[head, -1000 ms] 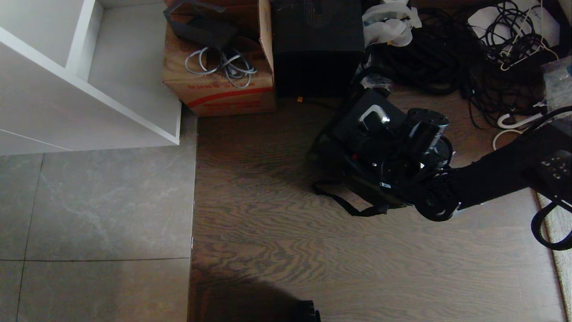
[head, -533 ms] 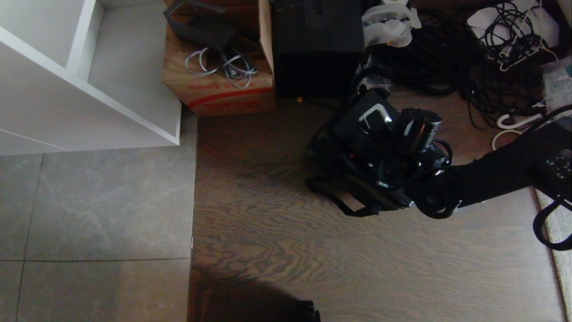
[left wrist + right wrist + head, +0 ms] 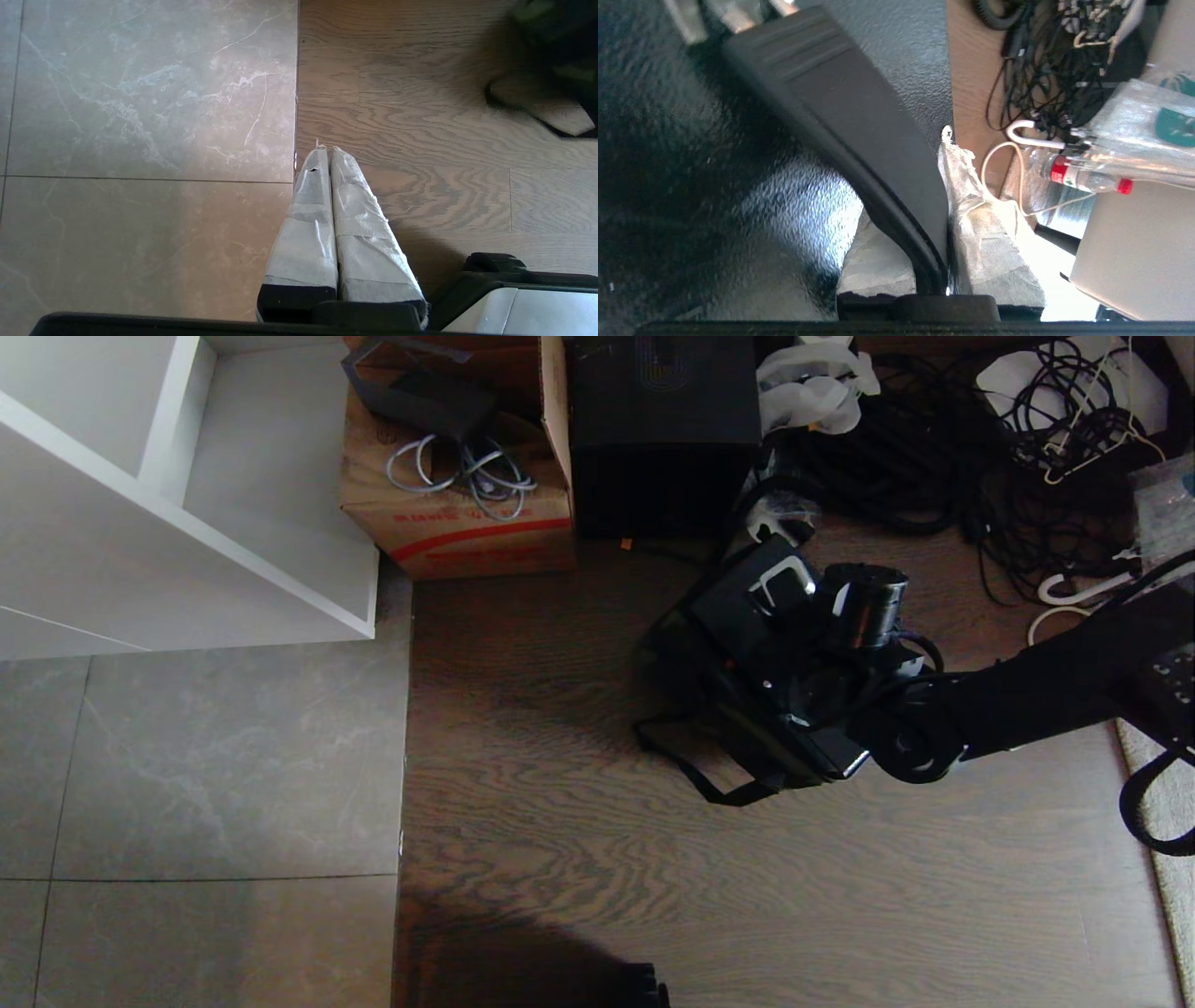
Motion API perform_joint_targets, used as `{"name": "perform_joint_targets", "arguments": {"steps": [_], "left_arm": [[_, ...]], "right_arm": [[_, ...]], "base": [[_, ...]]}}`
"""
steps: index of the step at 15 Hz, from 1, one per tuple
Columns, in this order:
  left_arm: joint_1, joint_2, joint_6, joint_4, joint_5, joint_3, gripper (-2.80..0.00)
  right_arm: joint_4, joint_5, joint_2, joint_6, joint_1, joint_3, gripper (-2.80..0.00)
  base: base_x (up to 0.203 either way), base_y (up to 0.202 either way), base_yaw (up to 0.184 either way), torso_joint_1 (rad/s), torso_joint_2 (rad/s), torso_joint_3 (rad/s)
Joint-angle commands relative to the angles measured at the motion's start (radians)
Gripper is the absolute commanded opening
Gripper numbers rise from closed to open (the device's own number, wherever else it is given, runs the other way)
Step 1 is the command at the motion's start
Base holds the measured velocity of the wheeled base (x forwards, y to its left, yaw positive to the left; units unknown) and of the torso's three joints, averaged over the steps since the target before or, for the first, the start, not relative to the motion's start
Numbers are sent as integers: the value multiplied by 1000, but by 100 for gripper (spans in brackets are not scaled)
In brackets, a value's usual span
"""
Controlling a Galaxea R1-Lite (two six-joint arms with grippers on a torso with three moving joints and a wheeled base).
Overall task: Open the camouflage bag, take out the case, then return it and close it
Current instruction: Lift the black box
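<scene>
Left claw (image 3: 327,158) is just hanging over the seam where the grey floor tiles (image 3: 205,765) meet the brown wood-grain floor (image 3: 560,859), taped fingers pressed together on nothing. Further right, the soft camouflage bag (image 3: 695,663) sits on the wood floor, strap trailing. The flat black hard case (image 3: 747,607) with its silver handle bracket rises tilted out of it, and the right claw (image 3: 941,200) is clamped on the case's black handle bar (image 3: 859,121).

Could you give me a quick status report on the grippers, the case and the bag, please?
Right gripper shut on the case's handle. Case tilted over the camouflage bag on the floor. Left gripper shut, idle. Cable pile behind the bag.
</scene>
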Motion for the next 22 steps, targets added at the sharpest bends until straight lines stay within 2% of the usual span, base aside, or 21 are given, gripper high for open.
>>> {"name": "perform_joint_targets", "arguments": {"steps": [1,5,8,22], "left_arm": [[-1,0,0,-1,0,9,-280],[-1,0,0,-1,0,9,-280],[-1,-1,0,-1,0,9,-280],[-1,0,3,-1,1,8,-280]], "right_arm": [[-5,-2,-9,-19,-1,-5,-280],[-20,3,-2,-26,-1,7,-280],[-36,49,0,-28,-1,7,-280],[-43,47,7,-31,-1,0,-280]], "base": [[0,0,0,0,0,0],[0,0,0,0,0,0],[0,0,0,0,0,0],[0,0,0,0,0,0]]}}
